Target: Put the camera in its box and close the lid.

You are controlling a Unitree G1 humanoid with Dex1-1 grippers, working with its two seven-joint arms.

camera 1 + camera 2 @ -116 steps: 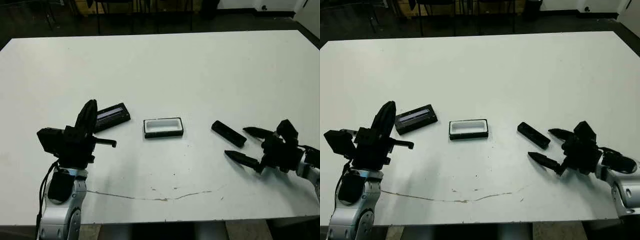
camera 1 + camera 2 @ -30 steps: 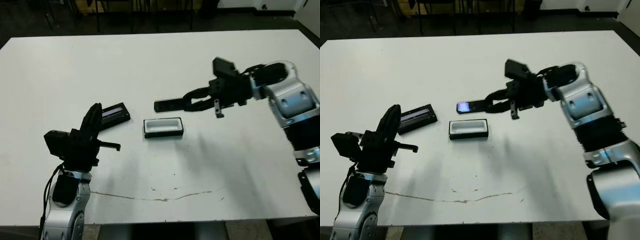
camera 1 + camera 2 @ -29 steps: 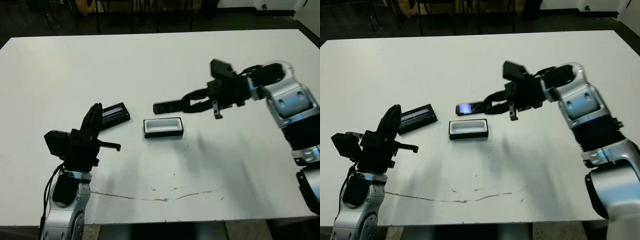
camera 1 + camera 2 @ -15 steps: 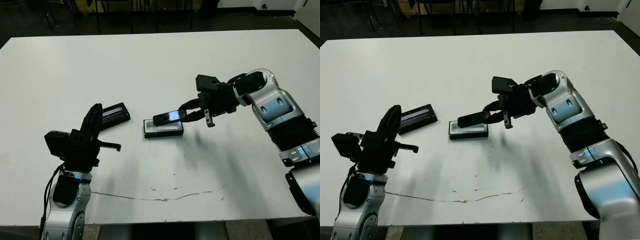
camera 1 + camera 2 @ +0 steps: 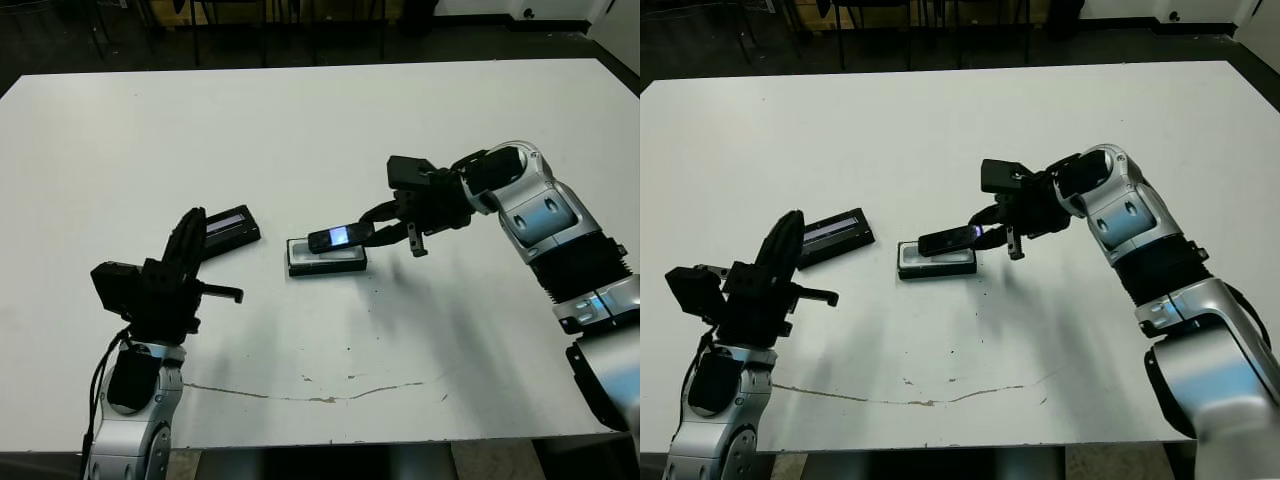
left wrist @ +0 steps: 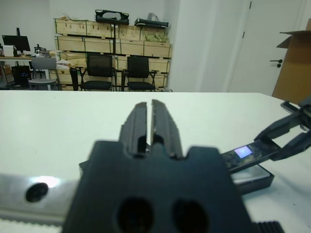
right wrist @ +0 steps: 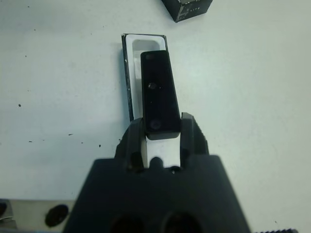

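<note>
On the white desk (image 5: pixel 420 120), at frame centre, the right claw (image 5: pixel 367 233) pinches one end of the thin black rectangular camera (image 5: pixel 338 238), its screen glowing, just above the shallow white-lined black box (image 5: pixel 327 262). The camera looks light, stiff and slick, so an end grip seems apt. The left claw (image 6: pixel 146 127), fingers nearly together and empty, sits lower left near the flat black lid (image 5: pixel 228 225).

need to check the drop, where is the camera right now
In the head views the camera sits near the table's middle, held by the right gripper just above the open box, tilted; the lid lies to the left.
</note>
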